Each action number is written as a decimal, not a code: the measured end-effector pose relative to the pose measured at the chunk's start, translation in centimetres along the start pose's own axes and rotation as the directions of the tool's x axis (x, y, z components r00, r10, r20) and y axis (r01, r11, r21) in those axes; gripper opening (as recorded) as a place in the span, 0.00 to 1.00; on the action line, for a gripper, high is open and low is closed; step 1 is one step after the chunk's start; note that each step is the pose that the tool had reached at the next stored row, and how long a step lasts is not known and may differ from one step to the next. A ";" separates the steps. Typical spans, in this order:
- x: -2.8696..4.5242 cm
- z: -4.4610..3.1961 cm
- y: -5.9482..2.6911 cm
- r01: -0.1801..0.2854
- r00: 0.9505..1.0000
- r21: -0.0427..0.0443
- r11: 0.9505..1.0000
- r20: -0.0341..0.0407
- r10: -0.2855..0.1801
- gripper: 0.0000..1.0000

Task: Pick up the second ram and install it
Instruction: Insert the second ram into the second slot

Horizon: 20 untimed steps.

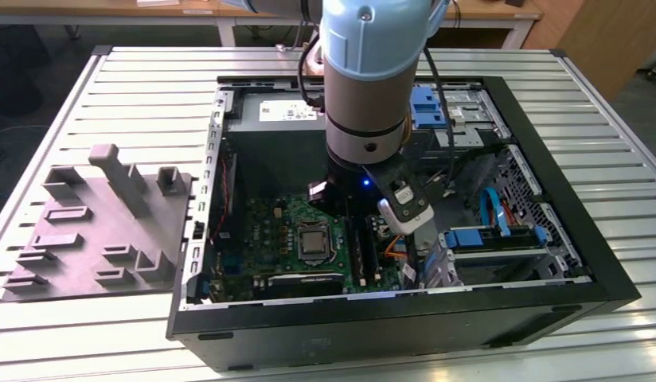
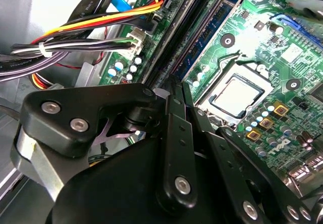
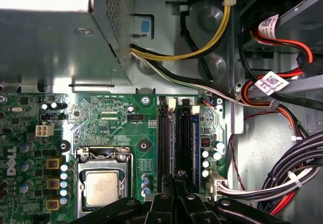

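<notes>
- The arm (image 1: 365,87) reaches down into the open computer case (image 1: 567,215), which lies on the slatted counter (image 1: 147,95). The gripper (image 2: 176,90) hangs directly above the memory sockets (image 3: 174,143) of the green motherboard (image 3: 111,118).
- Landmark: the processor socket (image 3: 103,183). The memory sockets run as parallel black strips just beside it, between it and the bundle of power cables (image 3: 298,178).
- Gripper state: in the second wrist view the fingers (image 2: 174,118) stand close together, almost edge to edge. Whether a thin board is pinched between them cannot be told.
- The second ram (image 2: 209,30): a blue circuit board sits in the socket nearer the processor socket. It appears seated along its length; whether its end latches are locked cannot be told.
- In the first wrist view a blue edge (image 3: 195,148) also shows in the socket farther from the processor socket.
- The gray holder block (image 1: 99,223) rests on the counter outside the case, well apart from the processor socket.
- Risk: a stick tilted against its socket would bind and seat at one end only.
- Risk: downward force off the socket line would load the motherboard or nearby capacitors (image 3: 209,158).
- Risk: the cables near the sockets could snag the gripper linkage.
</notes>
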<state>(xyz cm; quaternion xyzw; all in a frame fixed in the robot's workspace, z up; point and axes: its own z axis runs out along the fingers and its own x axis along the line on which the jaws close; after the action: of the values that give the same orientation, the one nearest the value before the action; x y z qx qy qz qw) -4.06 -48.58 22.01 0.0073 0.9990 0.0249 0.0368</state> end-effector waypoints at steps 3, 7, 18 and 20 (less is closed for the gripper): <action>0.00 0.01 0.00 0.000 1.000 0.000 1.000 0.000 0.000 0.12; 0.00 0.03 0.01 0.000 1.000 0.000 1.000 0.000 0.000 0.12; 0.00 0.06 0.02 0.000 1.000 0.000 1.000 0.000 0.000 0.12; 0.01 0.13 0.02 0.000 1.000 0.000 1.000 0.000 0.000 0.12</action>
<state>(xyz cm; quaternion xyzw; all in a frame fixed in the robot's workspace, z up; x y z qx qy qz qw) -4.06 -48.55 21.88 0.0073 0.9990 0.0251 0.0369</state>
